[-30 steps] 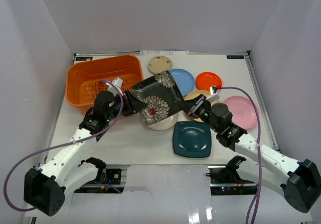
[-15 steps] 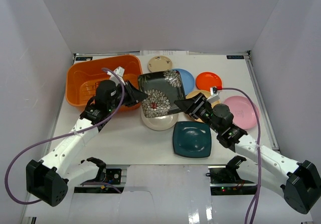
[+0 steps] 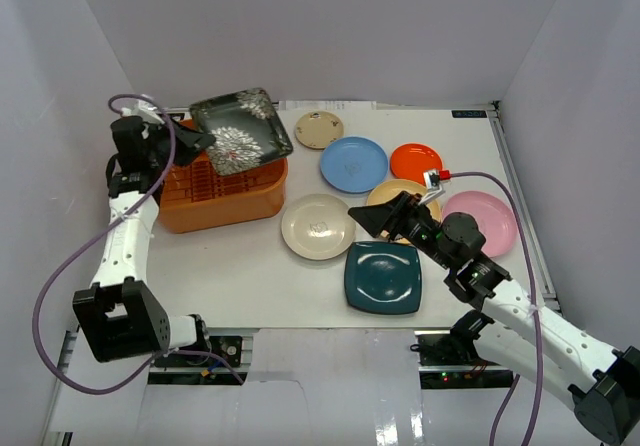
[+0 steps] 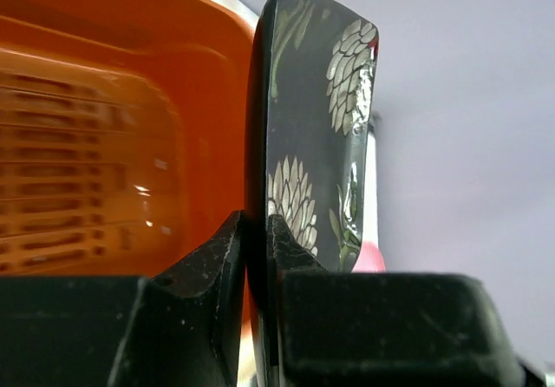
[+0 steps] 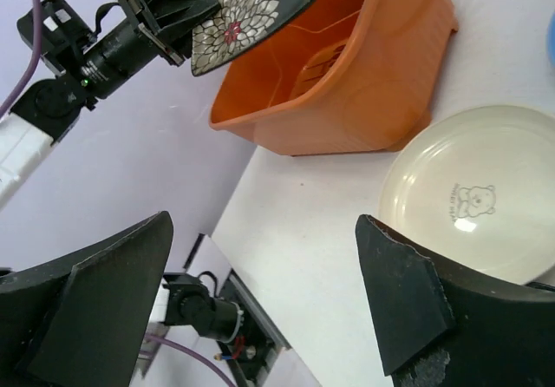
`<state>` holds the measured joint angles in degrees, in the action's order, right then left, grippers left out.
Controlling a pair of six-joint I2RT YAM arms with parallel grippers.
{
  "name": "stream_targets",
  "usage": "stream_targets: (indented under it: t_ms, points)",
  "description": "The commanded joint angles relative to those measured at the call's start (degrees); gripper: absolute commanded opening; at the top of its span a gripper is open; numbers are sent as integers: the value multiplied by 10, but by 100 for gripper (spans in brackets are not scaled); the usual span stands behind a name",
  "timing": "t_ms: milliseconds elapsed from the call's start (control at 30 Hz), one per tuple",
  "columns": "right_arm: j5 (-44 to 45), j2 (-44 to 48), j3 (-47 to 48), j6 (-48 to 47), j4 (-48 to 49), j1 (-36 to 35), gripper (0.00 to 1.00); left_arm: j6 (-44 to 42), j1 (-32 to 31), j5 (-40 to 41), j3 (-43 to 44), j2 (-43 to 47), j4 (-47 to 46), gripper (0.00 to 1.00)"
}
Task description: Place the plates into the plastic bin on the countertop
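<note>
The left gripper [image 3: 188, 142] is clamped on one edge of the black floral square plate [image 3: 241, 129]. It holds the plate tilted above the far right corner of the large orange plastic bin [image 3: 226, 202], clear of the bin's slotted floor. The right gripper [image 3: 370, 218] stands wide apart with nothing between its fingers, well to the right of the bin. On the white worktop [image 3: 250, 281], all right of the bin, lie the round cream plate [image 3: 318, 226], nearest it, then the dark teal square plate [image 3: 382, 276], the small tan plate [image 3: 319, 128], the light blue plate [image 3: 353, 164], the orange-red plate [image 3: 416, 162], the peach-yellow plate [image 3: 392, 192] and the pink plate [image 3: 487, 221].
</note>
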<state>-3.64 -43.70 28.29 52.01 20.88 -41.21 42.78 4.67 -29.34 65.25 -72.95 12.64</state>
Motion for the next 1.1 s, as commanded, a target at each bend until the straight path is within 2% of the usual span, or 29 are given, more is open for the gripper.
stream_targets:
  t_ms: [0,100,167,233,333,500,700,800,967,1033,1067]
  points:
    - [4,25,1,-59,-38,4,92,47,78,-117,27,-1,-53,0]
    - [21,37,-1,-95,-80,5,92,40,122,-135,44,-37,-33,0]
    - [33,41,-5,-122,-111,5,92,44,153,-179,48,-68,-22,0]
    - [56,47,-12,-135,-135,6,91,22,162,-186,59,-90,4,0]
    - [63,58,-34,-140,-146,6,90,-45,165,-147,94,-111,82,0]
    - [59,73,-64,-140,-154,5,89,-107,165,-56,168,-152,165,0]
    - [78,85,-79,-140,-199,6,88,-141,156,-81,210,-235,197,0]
    - [105,99,-86,-127,-246,5,85,-169,136,-48,239,-268,235,0]
    - [141,155,-122,-92,-289,5,81,-184,112,-3,255,-285,250,9]
    - [166,169,-124,-82,-318,5,80,-185,112,13,247,-287,249,15]
    - [176,179,-124,-80,-330,6,79,-184,112,18,233,-286,244,22]
